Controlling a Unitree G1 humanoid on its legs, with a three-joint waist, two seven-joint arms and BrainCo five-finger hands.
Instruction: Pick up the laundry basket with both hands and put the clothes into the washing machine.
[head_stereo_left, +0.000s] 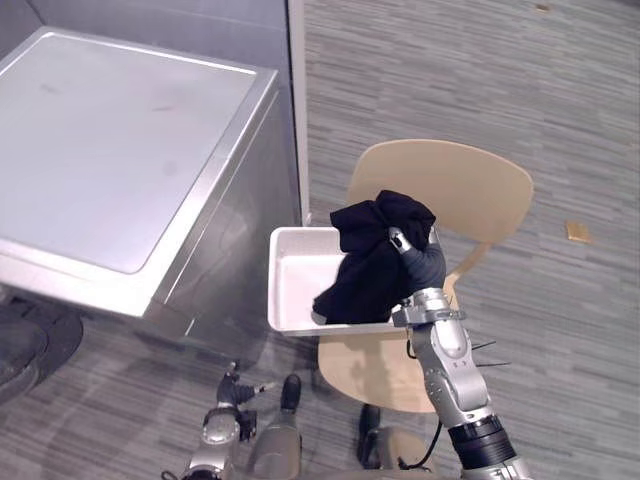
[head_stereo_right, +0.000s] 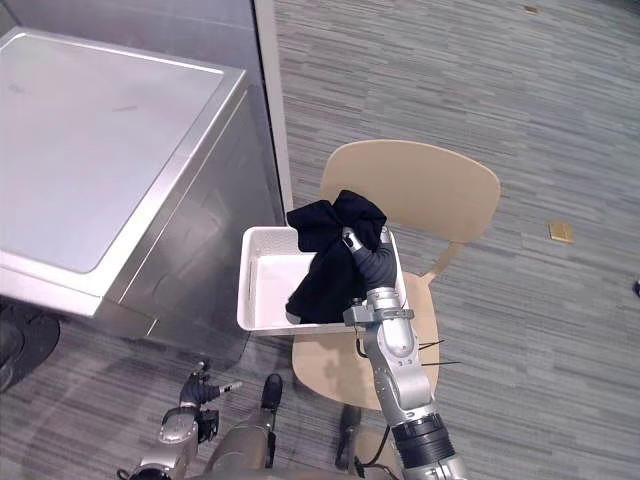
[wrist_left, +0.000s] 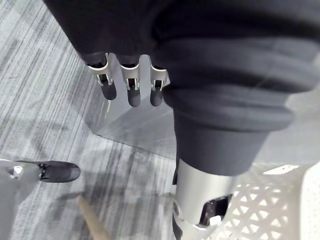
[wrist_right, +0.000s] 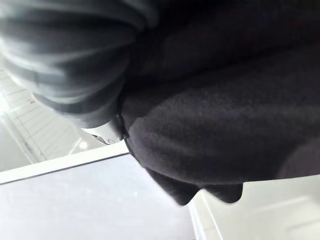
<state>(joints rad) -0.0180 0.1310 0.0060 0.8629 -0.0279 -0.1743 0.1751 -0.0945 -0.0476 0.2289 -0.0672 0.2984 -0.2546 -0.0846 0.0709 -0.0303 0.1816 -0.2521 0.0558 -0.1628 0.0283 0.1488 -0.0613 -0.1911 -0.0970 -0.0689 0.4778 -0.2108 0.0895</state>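
Fingers of right hand clutch black garment over white basket.

**Legible text, labels and signs: none can be read.**

No lettering, number, brand mark or sign is readable on the top of the washing machine, the white laundry basket, the black garment or the wooden chair (a tiny red mark on a white surface in the right wrist view and a small tan patch on the floor are both too small to make out).
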